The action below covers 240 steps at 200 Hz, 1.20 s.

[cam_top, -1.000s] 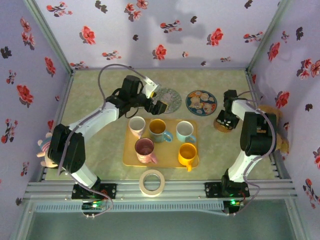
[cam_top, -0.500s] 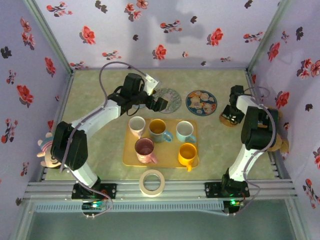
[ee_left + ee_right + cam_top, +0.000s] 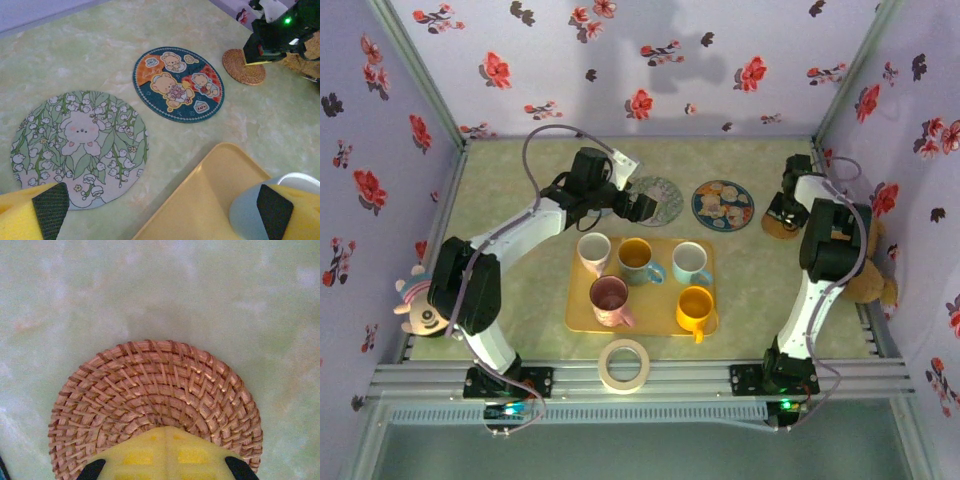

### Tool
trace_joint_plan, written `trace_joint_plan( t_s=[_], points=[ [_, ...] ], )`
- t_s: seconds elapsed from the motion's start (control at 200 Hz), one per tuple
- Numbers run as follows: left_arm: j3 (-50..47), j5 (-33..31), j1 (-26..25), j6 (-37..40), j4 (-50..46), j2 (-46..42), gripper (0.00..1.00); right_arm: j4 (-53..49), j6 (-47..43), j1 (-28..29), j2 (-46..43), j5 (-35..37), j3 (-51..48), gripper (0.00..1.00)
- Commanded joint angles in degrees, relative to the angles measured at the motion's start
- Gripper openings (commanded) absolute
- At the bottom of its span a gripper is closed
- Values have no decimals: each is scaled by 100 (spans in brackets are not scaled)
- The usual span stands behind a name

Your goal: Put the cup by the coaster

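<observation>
Far left on the counter (image 3: pixel 520 290) there's a plush toy (image 3: pixel 415 305) against the wall. The left tool (image 3: pixel 642 208) is wide apart with nothing in it, hanging over the edge of the green flower coaster (image 3: pixel 663 197), just behind the yellow tray (image 3: pixel 578 322). In its wrist cam one pad (image 3: pixel 50 210) is over that coaster and the other is above the pale blue cup (image 3: pixel 247 212).

All five cups sit in the tray: white cup (image 3: pixel 593 250), mustard cup (image 3: pixel 637 258) and the pale blue one in the back row, pink cup (image 3: pixel 610 298) and orange cup (image 3: pixel 695 305) in front. A tape roll (image 3: pixel 624 364) lies just in front of the tray.

Right of the green coaster comes the bear coaster (image 3: pixel 723 204), then the woven coaster (image 3: pixel 777 232). The right tool (image 3: pixel 784 211) is pinched together, holding the woven coaster's edge.
</observation>
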Motion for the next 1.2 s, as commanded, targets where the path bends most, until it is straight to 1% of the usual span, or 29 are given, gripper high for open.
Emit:
trace_joint_plan(
  t_s=[0.0,0.38,0.51,0.9,1.04,1.135,1.195],
  points=[
    [217,-64,-45,-63,118,57,100,-157,-157,-45,297,-108,336,0],
    [294,-123,-40,-9,-25,101,99,-255,-276,-54,893,-194,1017,0],
    [314,-143,-40,-9,-42,115,100,-469,-336,-54,1071,-266,1348,0],
    [408,-229,-42,-9,-60,132,99,-533,-383,-54,776,-255,1327,0],
    [530,-293,-41,-68,-68,107,99,-562,-417,-46,535,-231,1353,9],
    [609,-353,-42,-129,-90,65,99,-562,-470,-45,313,-211,1328,18],
    [668,-400,-45,-164,-132,35,99,-571,-512,-45,146,-195,1300,25]
  ],
)
